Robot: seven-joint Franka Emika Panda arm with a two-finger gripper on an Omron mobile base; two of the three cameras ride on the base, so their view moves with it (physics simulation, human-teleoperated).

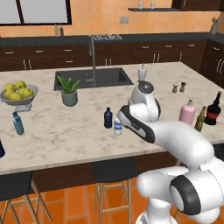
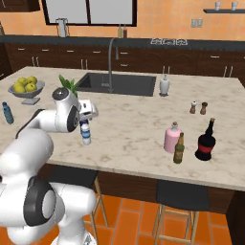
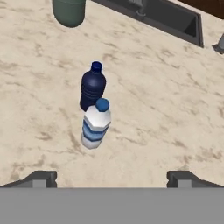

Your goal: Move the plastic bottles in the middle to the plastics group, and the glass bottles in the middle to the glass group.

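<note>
Fingers (image 3: 43, 178) on the gripper (image 3: 111, 179) stand spread wide, holding nothing, above the marble counter (image 1: 65, 127). Just beyond them the clear bottle (image 3: 95, 124) and navy bottle (image 3: 92, 87) stand upright, close together, mid-counter. Bare marble lies open to the right. The olive-brown bottle (image 2: 179, 149) stands far right beside the pink bottle (image 2: 171, 138) and dark bottle (image 2: 206, 141). The teal water bottle (image 1: 17, 123) stands far left, near the front edge.

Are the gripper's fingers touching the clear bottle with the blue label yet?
Apart. In the hand view both fingertips sit at the bottom edge with bare counter between them and the clear bottle, which stands upright beside the navy bottle.
</note>
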